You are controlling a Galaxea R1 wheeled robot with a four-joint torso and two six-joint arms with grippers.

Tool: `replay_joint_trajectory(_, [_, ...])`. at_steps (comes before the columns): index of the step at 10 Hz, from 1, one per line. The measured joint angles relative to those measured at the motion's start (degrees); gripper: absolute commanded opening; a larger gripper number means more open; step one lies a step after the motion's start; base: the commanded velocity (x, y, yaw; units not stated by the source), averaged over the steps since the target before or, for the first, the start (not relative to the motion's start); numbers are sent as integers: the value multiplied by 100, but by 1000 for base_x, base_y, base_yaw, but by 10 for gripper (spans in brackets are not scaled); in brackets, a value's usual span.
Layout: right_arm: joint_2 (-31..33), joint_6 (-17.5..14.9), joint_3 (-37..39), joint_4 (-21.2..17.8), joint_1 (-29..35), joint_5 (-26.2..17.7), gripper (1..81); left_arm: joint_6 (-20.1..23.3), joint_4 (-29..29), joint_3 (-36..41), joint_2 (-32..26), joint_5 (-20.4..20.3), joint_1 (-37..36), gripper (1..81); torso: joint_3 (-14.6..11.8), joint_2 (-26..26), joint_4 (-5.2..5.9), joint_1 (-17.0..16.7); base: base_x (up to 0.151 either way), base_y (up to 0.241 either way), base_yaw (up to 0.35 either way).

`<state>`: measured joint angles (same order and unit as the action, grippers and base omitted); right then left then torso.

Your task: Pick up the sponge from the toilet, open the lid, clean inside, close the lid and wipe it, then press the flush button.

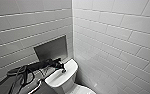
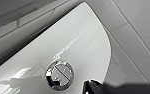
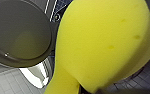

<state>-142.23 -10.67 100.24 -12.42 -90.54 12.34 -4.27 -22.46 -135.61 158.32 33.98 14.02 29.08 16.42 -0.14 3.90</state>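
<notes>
Centring left fingers point(image 2: 92, 87) over button point(image 2: 59, 75) before pressing straight down; spread impossible to tell; right fingers pinched on sponge point(image 3: 103, 42).

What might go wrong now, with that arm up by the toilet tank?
1. The left gripper seems off to one side of the flush button, not over it; it may press the glossy tank top or slip off.
2. The sponge hangs above the tiled floor; if the grip loosens, it could fall there.
</notes>
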Motion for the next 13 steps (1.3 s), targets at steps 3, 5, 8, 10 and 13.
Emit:
replay_joint_trajectory(3, [-6,0,0,-2,38,6,10,16,30,-129,72,34,0,10,26,-4,0,5,0,0,0])
replay_joint_trajectory(5, [-13,1,0,-2,38,11,10,6,110,-315,180,54,0,10,29,-4,0,5,0,0,0])
replay_joint_trajectory(8, [-16,0,0,-2,38,11,10,-9,232,-668,397,67,-2,10,81,-6,0,5,0,0,0])
replay_joint_trajectory(10, [-16,0,0,-2,24,9,10,-6,302,-786,475,61,11,10,148,-9,0,7,0,0,0])
replay_joint_trajectory(13, [-16,0,0,-2,20,11,10,-6,319,-976,572,56,12,10,151,-9,0,9,0,0,0])
